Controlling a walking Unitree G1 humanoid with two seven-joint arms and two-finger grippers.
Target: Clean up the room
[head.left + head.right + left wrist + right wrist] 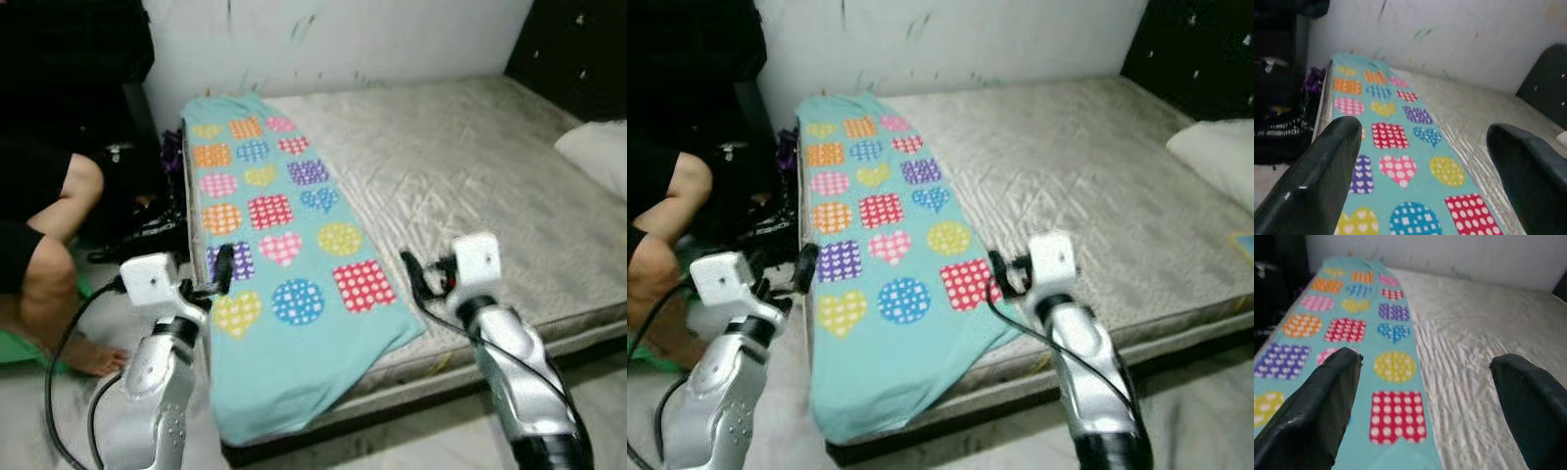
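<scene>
A bed with a bare grey mattress fills most of the scene, running from the near edge to a white wall at the far side. A turquoise blanket patterned with coloured hearts, squares and circles lies flat along the left side of the mattress, its near end hanging over the bed's edge. The left gripper hovers over the blanket's left near edge, fingers spread wide and holding nothing. The right gripper hovers at the blanket's right near edge, also spread wide and empty. A white pillow rests at the far right. A person's bent legs show at the left, beside the bed.
</scene>
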